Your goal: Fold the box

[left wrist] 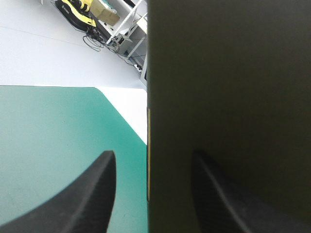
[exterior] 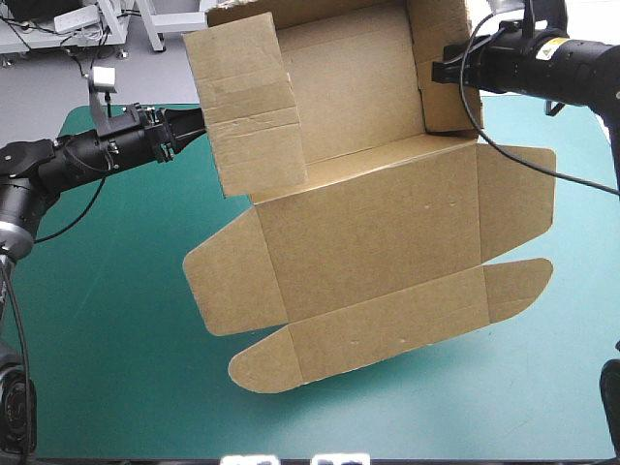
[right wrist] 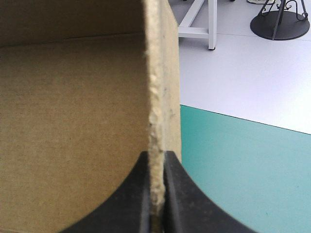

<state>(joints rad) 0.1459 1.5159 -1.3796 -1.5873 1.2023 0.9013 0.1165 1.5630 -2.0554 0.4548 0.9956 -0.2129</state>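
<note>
Carefully close the open left gripper (left wrist: pixel 152 155) squarely over the wall of the box (exterior: pixel 368 232) at 10 o'clock, with the right gripper (right wrist: pixel 156 155) clamped at 2 o'clock.

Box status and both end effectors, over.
Right end effector shut on the box at its right wall. Left end effector open, astride the left wall's edge. Box lifted, walls up, lid flat. No obstruction in view.
</note>
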